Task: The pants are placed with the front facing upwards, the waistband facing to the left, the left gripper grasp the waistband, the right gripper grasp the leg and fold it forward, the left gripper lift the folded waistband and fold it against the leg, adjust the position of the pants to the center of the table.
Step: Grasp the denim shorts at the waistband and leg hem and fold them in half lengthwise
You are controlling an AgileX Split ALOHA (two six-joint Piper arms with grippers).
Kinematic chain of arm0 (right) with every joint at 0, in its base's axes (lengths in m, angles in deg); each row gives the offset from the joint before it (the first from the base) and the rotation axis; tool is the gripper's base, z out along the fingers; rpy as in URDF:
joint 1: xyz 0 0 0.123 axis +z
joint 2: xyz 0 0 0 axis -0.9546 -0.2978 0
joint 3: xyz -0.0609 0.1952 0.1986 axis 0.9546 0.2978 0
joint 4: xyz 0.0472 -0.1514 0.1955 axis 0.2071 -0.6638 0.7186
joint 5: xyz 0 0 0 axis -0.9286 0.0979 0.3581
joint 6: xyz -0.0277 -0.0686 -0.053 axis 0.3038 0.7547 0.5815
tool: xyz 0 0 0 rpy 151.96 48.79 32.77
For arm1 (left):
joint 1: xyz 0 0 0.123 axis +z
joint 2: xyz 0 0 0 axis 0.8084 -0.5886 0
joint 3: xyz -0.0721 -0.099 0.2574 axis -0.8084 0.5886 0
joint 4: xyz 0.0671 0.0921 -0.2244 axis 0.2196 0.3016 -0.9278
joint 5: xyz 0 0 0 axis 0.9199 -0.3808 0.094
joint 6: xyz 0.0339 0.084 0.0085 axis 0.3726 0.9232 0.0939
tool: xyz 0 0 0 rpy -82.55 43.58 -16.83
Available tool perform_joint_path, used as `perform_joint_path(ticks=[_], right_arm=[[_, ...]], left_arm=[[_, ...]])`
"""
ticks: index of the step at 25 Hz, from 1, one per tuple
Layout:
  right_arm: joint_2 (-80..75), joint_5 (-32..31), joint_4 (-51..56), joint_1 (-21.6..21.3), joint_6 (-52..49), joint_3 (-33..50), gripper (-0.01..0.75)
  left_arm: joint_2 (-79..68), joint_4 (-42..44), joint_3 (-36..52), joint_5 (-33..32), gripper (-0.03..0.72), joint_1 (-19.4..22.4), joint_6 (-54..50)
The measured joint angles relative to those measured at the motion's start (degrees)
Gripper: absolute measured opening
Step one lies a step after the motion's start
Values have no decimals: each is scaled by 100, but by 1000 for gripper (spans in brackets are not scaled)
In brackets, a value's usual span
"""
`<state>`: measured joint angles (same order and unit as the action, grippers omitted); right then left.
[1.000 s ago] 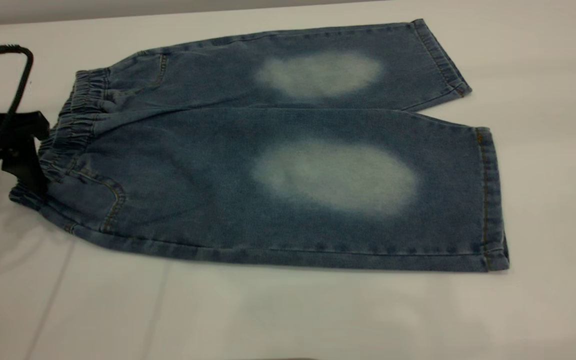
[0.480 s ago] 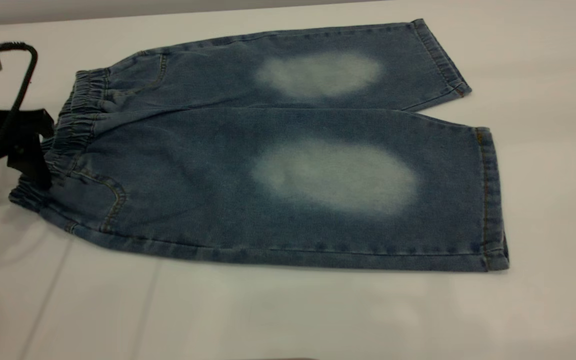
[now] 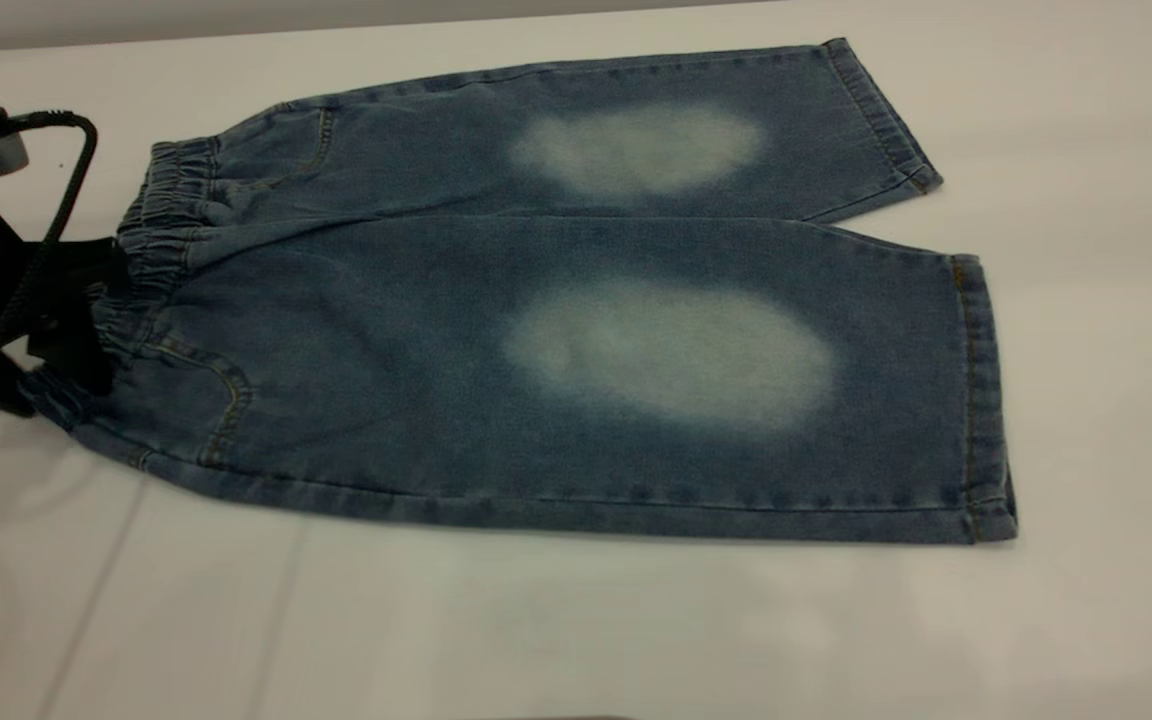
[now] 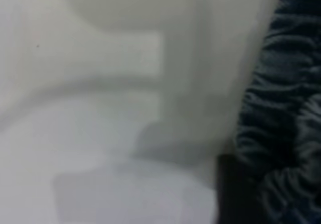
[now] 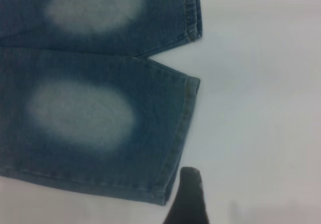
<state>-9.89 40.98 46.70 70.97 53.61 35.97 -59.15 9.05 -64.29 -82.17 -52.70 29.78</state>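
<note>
The blue denim pants point(image 3: 556, 330) lie flat on the white table point(image 3: 576, 620), front up, with a pale oval on each leg. The ruffled waistband point(image 3: 151, 245) points left and the leg hems point(image 3: 981, 400) point right. My left gripper point(image 3: 96, 315) is at the waistband's near end, open, with one black finger on each side of the gathered edge. The left wrist view shows the waistband point(image 4: 281, 108) close up beside a dark finger point(image 4: 233, 194). The right gripper point(image 5: 189, 196) shows only in the right wrist view, as one black tip over bare table just off the near leg's hem corner point(image 5: 160, 196).
White tabletop surrounds the pants on all sides, with wide room in front and to the right. The left gripper's thick black cable point(image 3: 46, 230) loops over the table's left edge.
The left gripper has moved right and down toward the pants, and its fingers now reach the waistband's edge. The pants have hardly shifted.
</note>
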Motion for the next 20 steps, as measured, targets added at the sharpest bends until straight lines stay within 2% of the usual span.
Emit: perform_joint_path(ticks=[2, 3, 4, 10, 17, 20], right_arm=[[0, -18, 5, 0, 4, 0, 528], [0, -25, 25, 0, 37, 0, 528], [0, -30, 57, 0, 103, 0, 528], [-333, -97, 507, 0, 820, -246, 528], [-1706, -216, 823, 12, 1395, -342, 528], [-2303, -171, 783, 230, 1618, -358, 528]], left_arm=[[0, -29, 0, 39, 142, -18, 0], [18, -29, -7, 38, 90, -36, 0], [31, -29, -7, 33, 68, -47, 0], [226, 9, -90, -203, 59, -44, 0], [405, 21, -459, -827, 59, -44, 16], [405, 33, -549, -957, 59, -44, 43]])
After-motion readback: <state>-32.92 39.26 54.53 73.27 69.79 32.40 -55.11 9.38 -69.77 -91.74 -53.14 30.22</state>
